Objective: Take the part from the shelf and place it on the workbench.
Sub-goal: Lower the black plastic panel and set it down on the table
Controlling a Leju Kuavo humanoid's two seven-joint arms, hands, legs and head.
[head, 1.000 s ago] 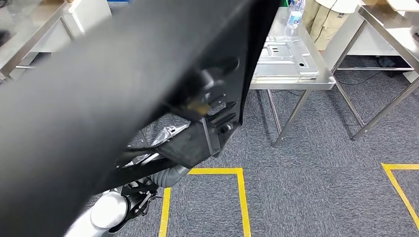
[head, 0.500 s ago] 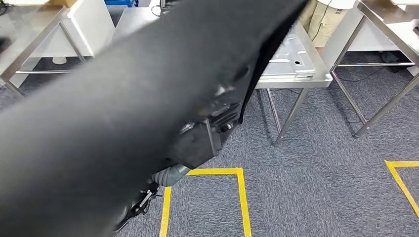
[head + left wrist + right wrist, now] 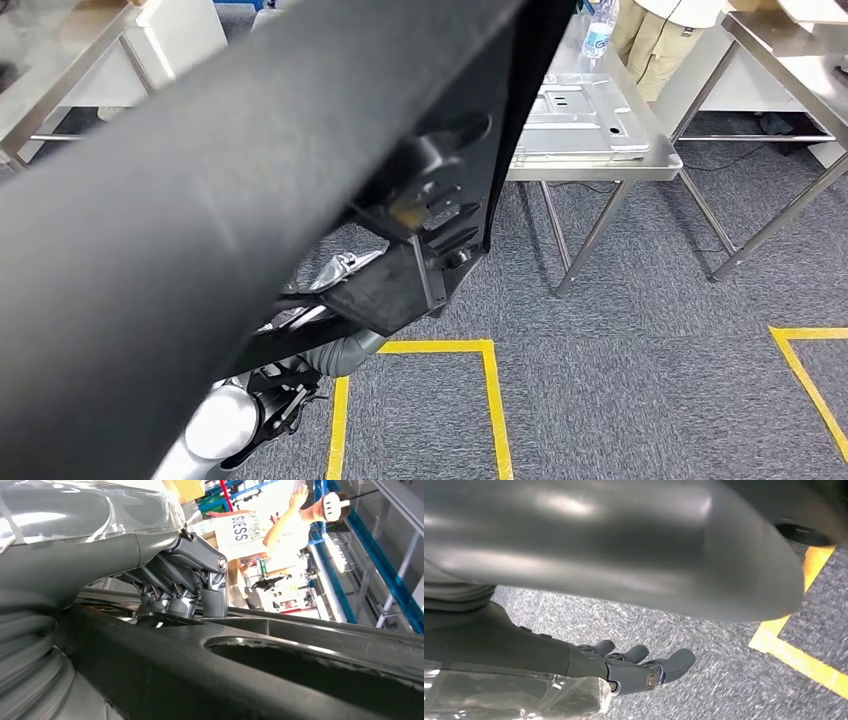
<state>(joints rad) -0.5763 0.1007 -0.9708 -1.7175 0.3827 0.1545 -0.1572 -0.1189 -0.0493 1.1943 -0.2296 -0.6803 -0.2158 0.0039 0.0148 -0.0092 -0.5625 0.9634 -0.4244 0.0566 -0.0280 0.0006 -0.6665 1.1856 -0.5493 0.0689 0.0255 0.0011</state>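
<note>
The large black part [image 3: 230, 190] is carried above the carpet, short of the workbench [image 3: 600, 165]. The left hand [image 3: 185, 587] grips the part's edge. The right hand [image 3: 634, 667] hangs free, fingers extended, holding nothing.

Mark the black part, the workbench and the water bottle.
black part [image 3: 200, 200], head view, its broad dark face.
workbench [image 3: 590, 172], head view, bare front edge.
water bottle [image 3: 597, 35], head view, its label.

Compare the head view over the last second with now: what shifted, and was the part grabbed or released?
The whole view swung and returned, so the camera moved. The black part stays carried; the left hand holds its edge. The workbench with silver panels looks unchanged.
</note>
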